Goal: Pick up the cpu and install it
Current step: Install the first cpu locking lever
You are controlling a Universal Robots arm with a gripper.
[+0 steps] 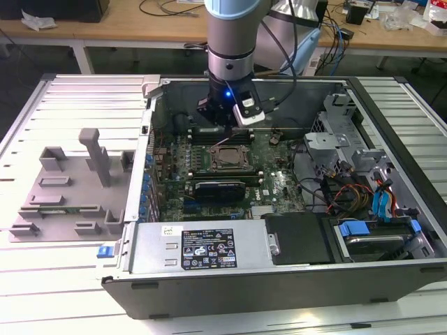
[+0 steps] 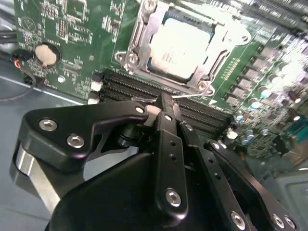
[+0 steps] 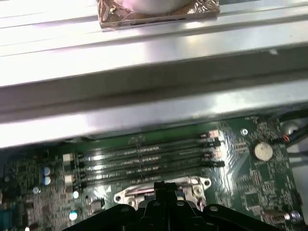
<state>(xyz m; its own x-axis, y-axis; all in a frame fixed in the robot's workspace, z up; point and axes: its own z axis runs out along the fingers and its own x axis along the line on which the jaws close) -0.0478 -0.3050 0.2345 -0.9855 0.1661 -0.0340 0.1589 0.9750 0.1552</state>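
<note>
The cpu [image 2: 180, 45], a flat square chip with a shiny silver top, lies inside the metal socket frame [image 2: 139, 48] on the green motherboard. In the exterior view the cpu [image 1: 228, 158] sits in the middle of the board inside the open computer case. My gripper [image 2: 163, 100] hangs just beyond the socket over the memory slots, a little above the board. Its black fingers are pressed together with nothing between them. In the first wrist view the gripper [image 3: 166, 185] partly hides the socket. In the exterior view the gripper [image 1: 225, 125] is under the arm's wrist.
Grey fixture blocks [image 1: 70, 188] stand at the exterior view's left of the case. A power supply [image 1: 202, 248] and a drive bay with blue parts [image 1: 377, 230] fill the case's near side. The case wall [image 3: 144, 96] rises close behind the memory slots [image 3: 144, 161]. A coin battery [image 2: 47, 54] sits nearby.
</note>
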